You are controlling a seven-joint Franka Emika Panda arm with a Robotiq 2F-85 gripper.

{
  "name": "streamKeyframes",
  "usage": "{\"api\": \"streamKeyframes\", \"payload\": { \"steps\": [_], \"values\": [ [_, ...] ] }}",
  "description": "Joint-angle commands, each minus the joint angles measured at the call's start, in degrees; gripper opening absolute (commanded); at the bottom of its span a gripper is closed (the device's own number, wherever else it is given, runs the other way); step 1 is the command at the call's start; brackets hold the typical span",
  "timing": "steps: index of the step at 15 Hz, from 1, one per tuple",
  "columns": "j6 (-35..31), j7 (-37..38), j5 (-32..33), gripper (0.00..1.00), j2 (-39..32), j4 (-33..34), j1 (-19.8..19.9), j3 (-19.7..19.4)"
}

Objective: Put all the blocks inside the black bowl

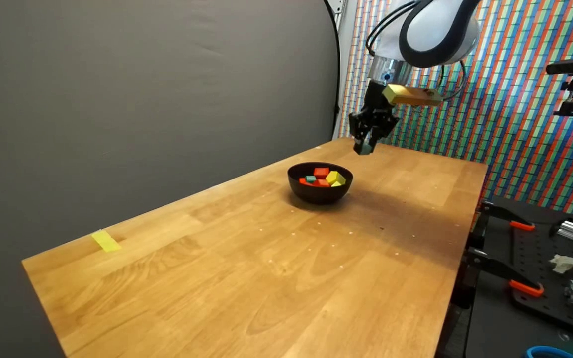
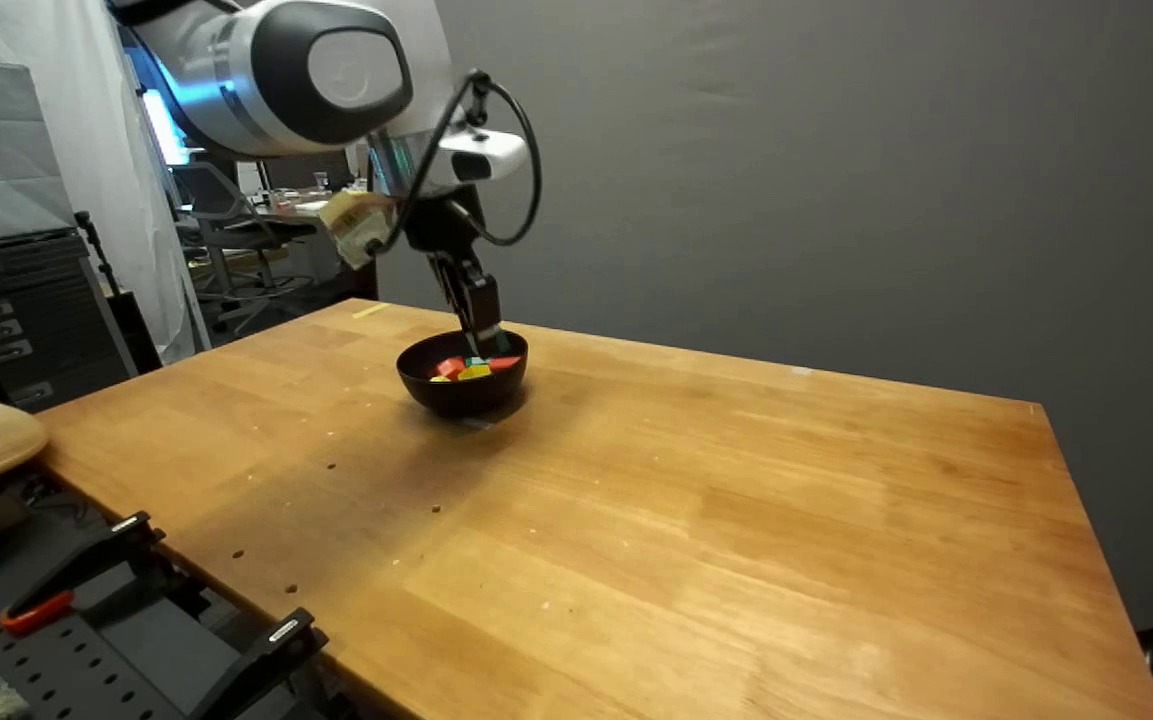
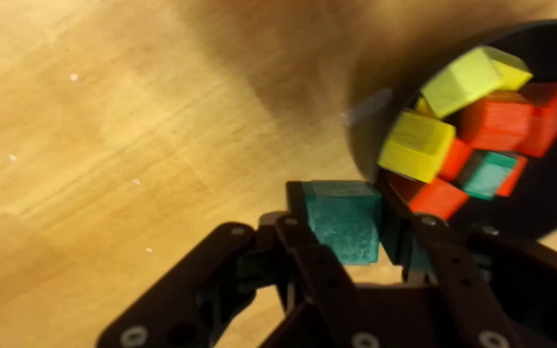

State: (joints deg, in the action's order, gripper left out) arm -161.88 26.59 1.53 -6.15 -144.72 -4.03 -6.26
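My gripper (image 3: 342, 212) is shut on a green block (image 3: 343, 229), whose sides meet both finger pads. The black bowl (image 3: 556, 53) sits upright on the table, at the upper right of the wrist view. Inside it lie several blocks: a yellow block (image 3: 416, 147), a red block (image 3: 498, 121) and a smaller-looking green block (image 3: 491, 175) among them. In an exterior view the gripper (image 1: 365, 144) hangs above the table, higher than the bowl (image 1: 318, 195) and past its far side. In an exterior view the fingertips overlap the rim of the bowl (image 2: 456, 398).
A flat yellow strip (image 1: 106, 240) is stuck near a corner of the wooden table (image 1: 246, 278). Black clamps (image 1: 505, 273) with orange parts grip one table edge, beside a dark perforated board. A grey backdrop (image 2: 836, 200) stands along the opposite edge.
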Motion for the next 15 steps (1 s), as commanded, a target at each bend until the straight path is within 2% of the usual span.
{"api": "streamKeyframes", "payload": {
  "steps": [1,2,4,5,6,7,11,12,13,15],
  "values": [
    [-3.3,15.6,13.5,0.23,2.6,2.3,-6.7,-3.1],
    [-2.0,20.3,18.5,0.23,0.0,6.4,-9.4,-5.0],
    [2.5,29.4,28.3,0.23,-3.1,11.8,-11.1,-4.8],
    [4.9,32.7,31.0,0.23,-5.5,14.7,-11.5,-4.2],
    [7.9,32.0,29.5,0.23,-7.6,17.1,-11.9,-3.4],
    [10.8,29.8,26.0,0.23,-10.0,19.3,-9.5,0.1],
    [17.8,20.1,12.6,0.23,-16.3,25.0,-7.8,5.5],
    [19.2,18.9,11.2,0.36,-17.3,26.1,-7.9,5.8],
    [19.7,18.8,11.6,0.63,-17.6,26.4,-8.5,5.1],
    [18.8,21.4,14.5,0.70,-16.2,25.1,-10.1,2.9]
  ]
}}
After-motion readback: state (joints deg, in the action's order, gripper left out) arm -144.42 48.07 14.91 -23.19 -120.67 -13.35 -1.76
